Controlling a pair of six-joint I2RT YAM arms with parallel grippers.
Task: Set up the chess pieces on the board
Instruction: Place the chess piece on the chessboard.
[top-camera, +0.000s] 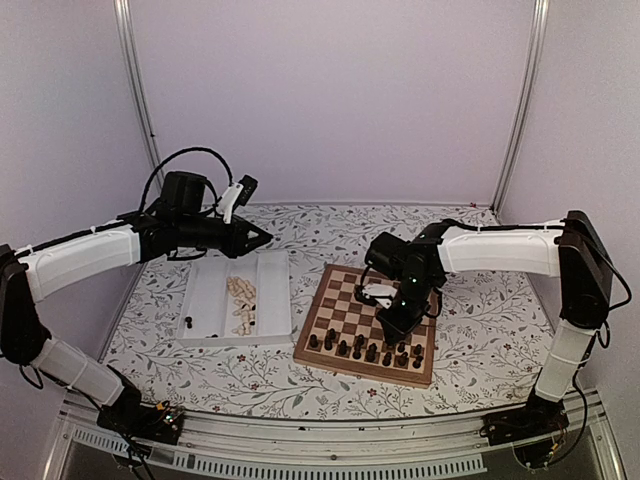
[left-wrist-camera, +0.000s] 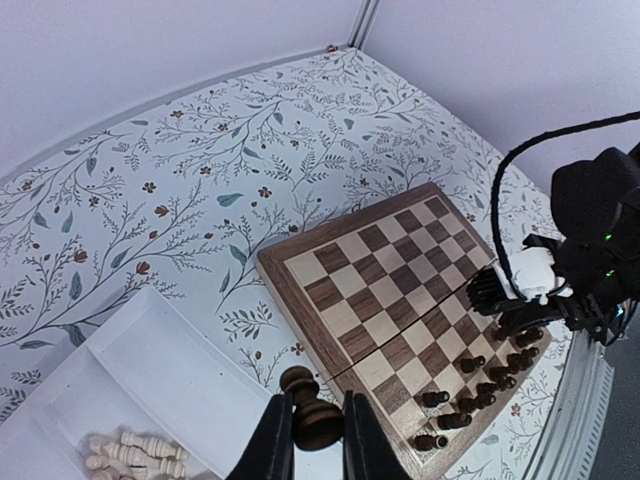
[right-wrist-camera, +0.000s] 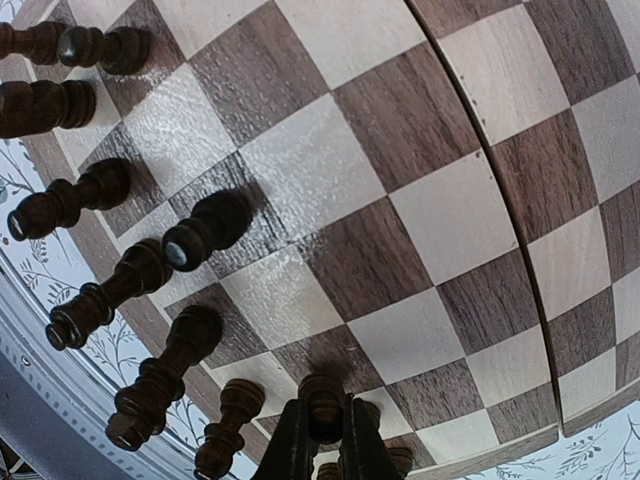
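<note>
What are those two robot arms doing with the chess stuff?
They are setting up a chess game. The left pincer holds a dark piece up in the air by the white tray. The right pincer grips another dark piece low over the board, next to the standing dark pieces along its near edge. The pale pieces lie in the tray.

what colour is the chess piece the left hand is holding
Dark brown, almost black. The piece in the left hand shows best in the left wrist view.
</note>
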